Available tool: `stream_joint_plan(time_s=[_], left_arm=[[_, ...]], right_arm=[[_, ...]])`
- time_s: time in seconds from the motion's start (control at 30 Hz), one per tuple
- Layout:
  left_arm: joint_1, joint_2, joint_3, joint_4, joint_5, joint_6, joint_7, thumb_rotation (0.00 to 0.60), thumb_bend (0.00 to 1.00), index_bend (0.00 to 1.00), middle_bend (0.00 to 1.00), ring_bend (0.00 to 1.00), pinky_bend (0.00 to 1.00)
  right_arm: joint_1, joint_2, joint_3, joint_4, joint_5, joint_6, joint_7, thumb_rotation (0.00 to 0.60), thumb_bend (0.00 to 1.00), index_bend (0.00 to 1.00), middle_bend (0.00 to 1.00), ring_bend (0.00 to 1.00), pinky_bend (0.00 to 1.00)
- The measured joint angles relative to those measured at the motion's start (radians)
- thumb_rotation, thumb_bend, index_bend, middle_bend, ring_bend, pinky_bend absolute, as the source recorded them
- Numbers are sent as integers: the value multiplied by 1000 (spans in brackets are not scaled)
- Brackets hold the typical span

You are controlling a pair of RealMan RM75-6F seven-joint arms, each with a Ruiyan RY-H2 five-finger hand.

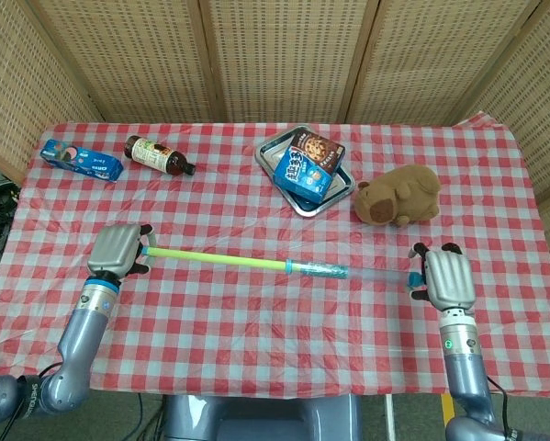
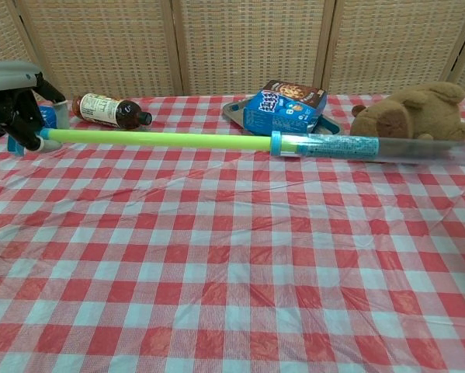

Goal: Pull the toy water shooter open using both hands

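The toy water shooter (image 1: 284,265) is stretched long across the table: a yellow-green rod (image 2: 154,139) runs from the left into a blue collar and a clear barrel (image 2: 356,147). My left hand (image 1: 117,249) grips the rod's left end (image 2: 15,101). My right hand (image 1: 447,278) holds the barrel's right end; in the chest view only a sliver of it shows at the right edge. The shooter hangs a little above the checked cloth.
Behind the shooter stand a metal tray (image 1: 304,204) with one snack box (image 1: 309,165), a brown plush toy (image 1: 398,195), a dark bottle (image 1: 157,154) lying on its side and a blue packet (image 1: 80,160). Wicker screens close off the back.
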Motion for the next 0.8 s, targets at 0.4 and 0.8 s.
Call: stream_joint_plan(time_s=[0.4, 0.8], left_arm=[[81, 63, 72, -47, 122, -31, -87, 600, 218, 169, 38, 91, 117], [256, 56, 161, 20, 528, 122, -306, 600, 213, 94, 0, 0, 0]], right_arm=[[-7, -5, -33, 58, 8, -51, 39, 600, 207, 80, 76, 66, 4], [-84, -3, -127, 111, -278, 37, 197, 600, 204, 0, 0, 0, 0]])
